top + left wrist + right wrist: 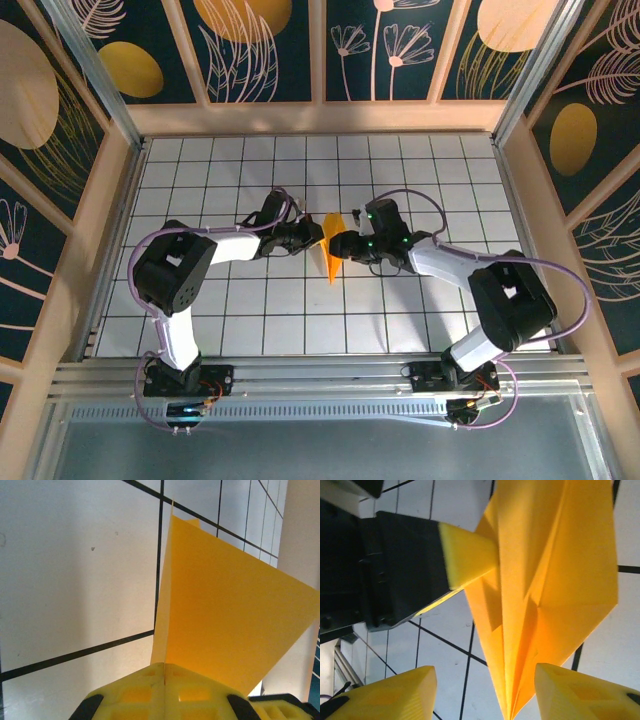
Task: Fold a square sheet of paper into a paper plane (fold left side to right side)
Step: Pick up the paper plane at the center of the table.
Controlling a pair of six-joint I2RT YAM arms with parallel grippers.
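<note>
While my left pincer [165, 670] pinches the light, floppy paper plane [330, 265] mid-frame and my right pincer [485, 674] gapes, I'd grip its stiffer centre crease.

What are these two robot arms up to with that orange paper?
They are folding a paper plane. The left gripper is shut on the folded paper, holding it over the tiled table. The right gripper is open, its fingers on either side of the paper's pointed end without clamping it.
</note>
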